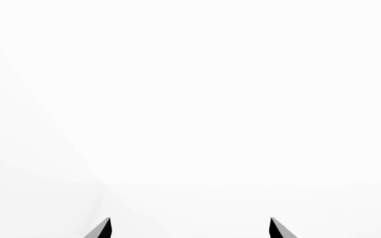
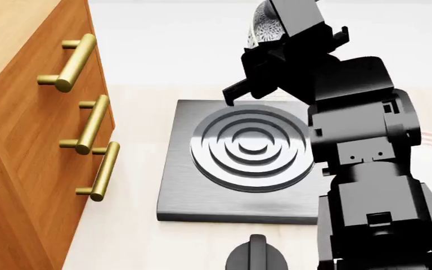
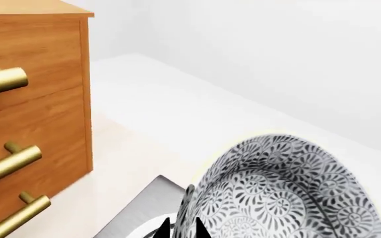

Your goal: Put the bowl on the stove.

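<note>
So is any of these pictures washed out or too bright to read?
Left wrist view: almost pure white, only two dark fingertips showing. Head view: evenly lit, the stove rings catch soft highlights. Right wrist view: sharp on the bowl, pale background.

You will find no writing, label, brand, number or sign to read on anything shown in these three views.

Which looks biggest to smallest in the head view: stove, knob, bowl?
1. stove
2. knob, cut off by the frame edge
3. bowl, mostly hidden behind the right arm, so its rank is unsure
</note>
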